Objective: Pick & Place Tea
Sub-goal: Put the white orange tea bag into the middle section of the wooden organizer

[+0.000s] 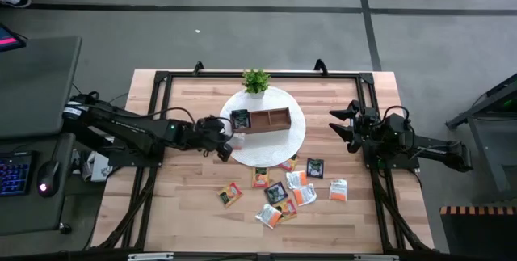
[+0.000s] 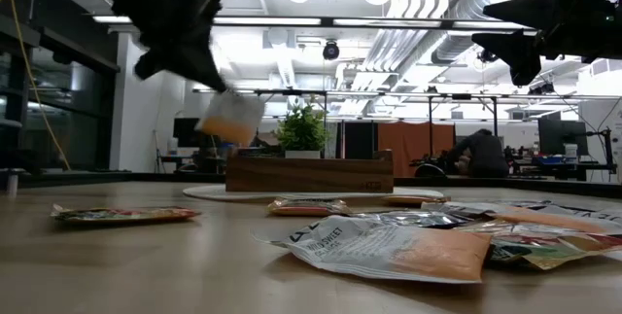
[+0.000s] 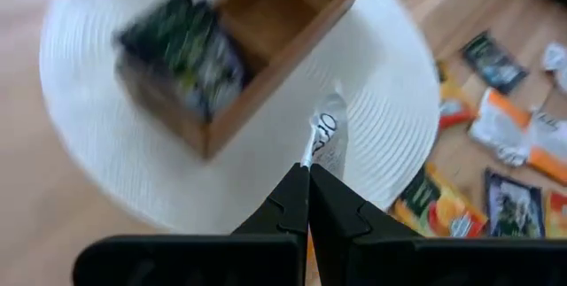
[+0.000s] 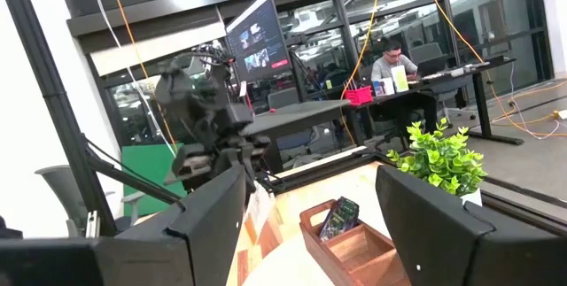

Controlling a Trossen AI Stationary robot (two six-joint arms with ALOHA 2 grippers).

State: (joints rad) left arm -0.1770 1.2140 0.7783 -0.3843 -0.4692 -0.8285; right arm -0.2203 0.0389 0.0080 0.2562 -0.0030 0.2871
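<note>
The left gripper (image 3: 308, 173) has its jaws closed on a tea sachet (image 3: 326, 140) beside the wooden tray (image 1: 269, 119); the right gripper (image 1: 343, 122) waits with jaws open.

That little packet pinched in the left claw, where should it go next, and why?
Probably a short carry over the wooden tray and a release into one of its free compartments. The left claw is shut on a tea sachet, held in the air just beside the tray. One dark sachet already sits in the end compartment. The right claw waits open.
</note>
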